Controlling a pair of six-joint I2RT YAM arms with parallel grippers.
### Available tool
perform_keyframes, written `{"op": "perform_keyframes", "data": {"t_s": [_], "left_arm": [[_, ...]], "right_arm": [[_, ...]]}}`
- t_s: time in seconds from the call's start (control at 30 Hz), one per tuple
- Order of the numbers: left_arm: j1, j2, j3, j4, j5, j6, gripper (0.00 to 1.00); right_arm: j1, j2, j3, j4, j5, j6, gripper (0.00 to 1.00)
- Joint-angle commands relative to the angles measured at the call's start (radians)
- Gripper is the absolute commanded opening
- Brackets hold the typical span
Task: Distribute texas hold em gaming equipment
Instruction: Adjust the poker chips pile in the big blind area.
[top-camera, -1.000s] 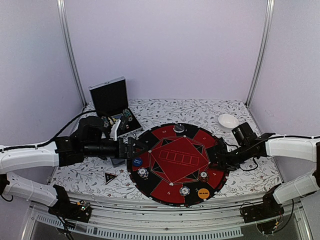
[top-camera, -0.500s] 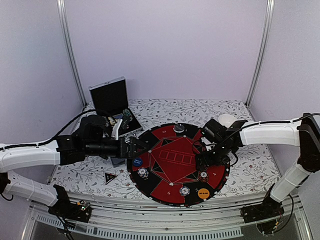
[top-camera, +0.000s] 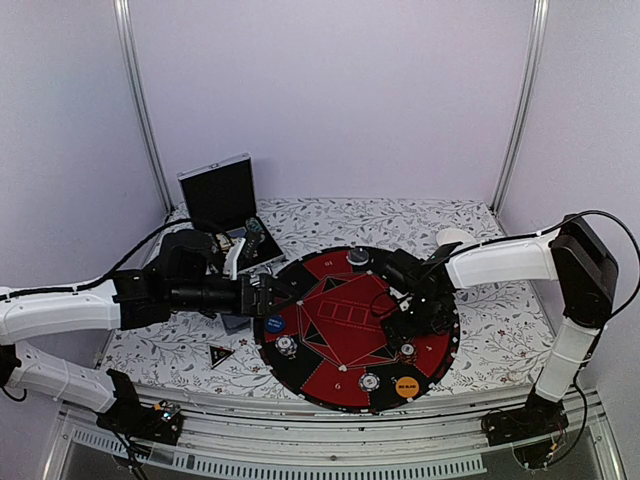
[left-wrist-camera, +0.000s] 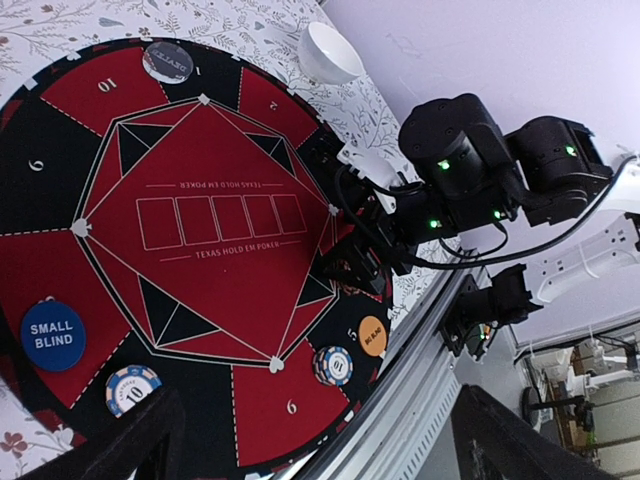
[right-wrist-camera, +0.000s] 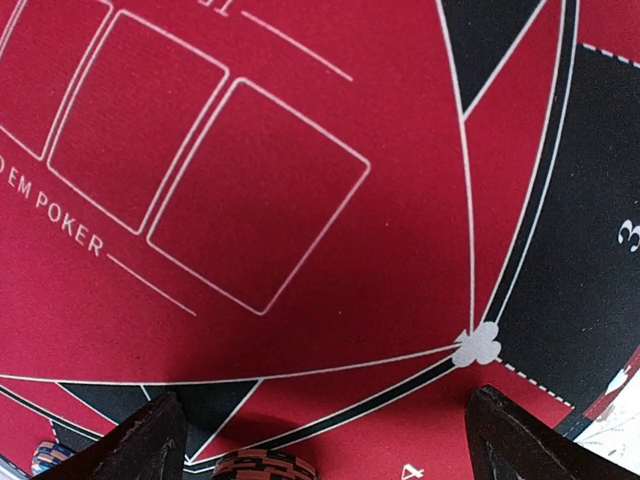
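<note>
Plainly, both pincers stand spread: the left pincer (left-wrist-camera: 320, 445), only its dark finger ends showing in its own view, hovers at the left rim of the round mat (top-camera: 340, 340), and the right pincer (right-wrist-camera: 325, 440) hangs low over the mat's right side, above a poker chip (right-wrist-camera: 262, 466) cut to a sliver by the frame edge. Other poker chips (top-camera: 287, 345), the blue blind button (top-camera: 274, 323) and the orange blind button (top-camera: 406, 386) lie on the mat, while the black triangular marker (top-camera: 221, 354) lies on the table (top-camera: 500, 350) left of it. What sits inside the open case (top-camera: 218, 195) is too blurred to make out, and the right arm half hides the white bowl (top-camera: 455, 237).
</note>
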Motion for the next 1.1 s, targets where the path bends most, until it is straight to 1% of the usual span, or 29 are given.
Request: {"op": "perform_keyframes", "data": {"t_s": [0.0,0.63,0.9,0.97,1.07], "left_arm": [[0.013,0.008,0.020,-0.011,0.001,0.016,0.96],[0.012,-0.010,0.020,-0.021,-0.004,0.020,0.96],[0.013,-0.013,0.020,-0.026,-0.005,0.023,0.96],[0.012,-0.016,0.020,-0.031,-0.009,0.029,0.96],[0.013,-0.023,0.030,-0.055,-0.019,0.051,0.96]], "right_arm": [[0.011,0.008,0.003,-0.046,0.039,0.002,0.99],[0.032,-0.082,-0.056,-0.091,0.044,0.049,0.99],[0.040,-0.092,-0.007,-0.014,-0.049,0.010,0.99],[0.045,-0.105,0.017,-0.006,-0.051,-0.001,0.99],[0.053,-0.158,0.058,0.003,-0.008,-0.019,0.99]]}}
